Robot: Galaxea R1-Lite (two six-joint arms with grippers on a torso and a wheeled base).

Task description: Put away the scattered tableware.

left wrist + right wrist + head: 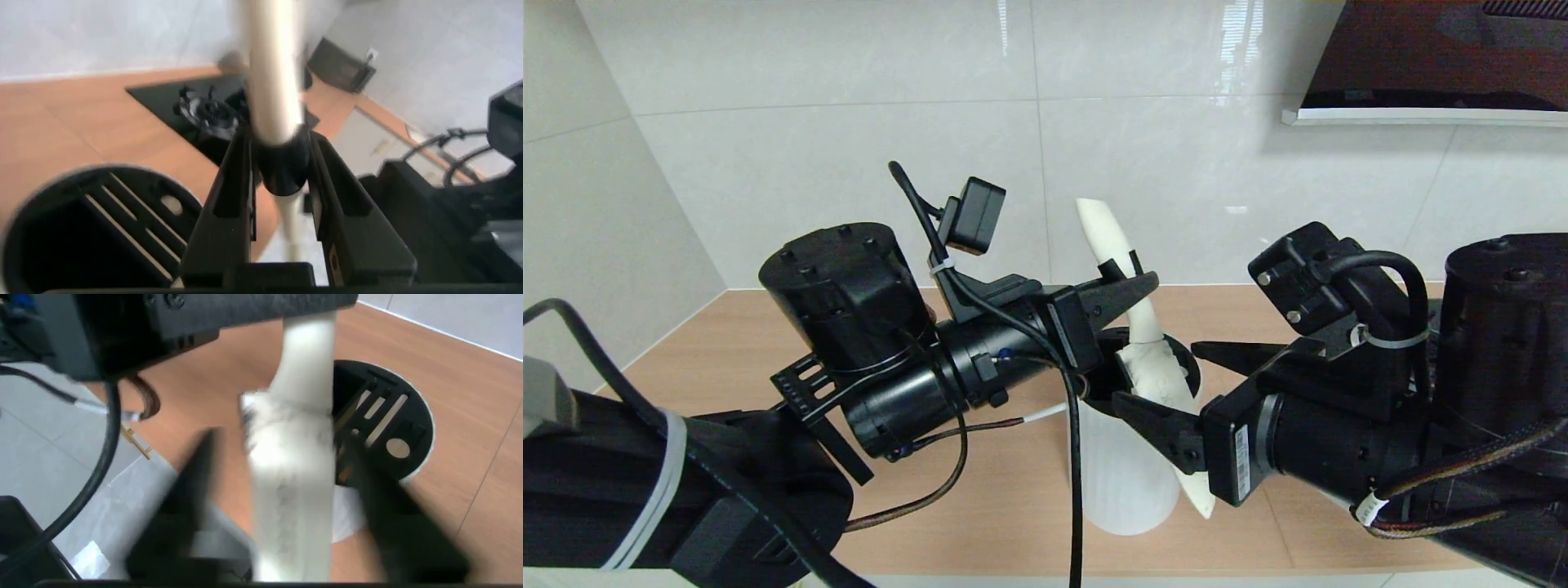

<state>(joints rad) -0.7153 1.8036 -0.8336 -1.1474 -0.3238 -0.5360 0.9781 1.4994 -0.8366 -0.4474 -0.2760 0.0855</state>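
- Over the holder's mouth, your left gripper (1131, 298) is pinched tight on the cream-white utensil (1107, 237), gripping its narrow stem partway down.
- Utensil tilted: narrow end points to 11 o'clock in the head view, lower end to 5 o'clock. It crosses in front of the white holder (1119, 482). Contact with the holder: cannot tell.
- Your right gripper (1158, 374) sits at 3 o'clock of the utensil, jaws spread, one finger on either side of the broader lower part.
- Holder stands upright on the wooden counter (727, 343), with a black slotted insert inside.
- Black hob (204, 106) lies on the counter beyond.
- White tiled wall (849, 98) at 12 o'clock.
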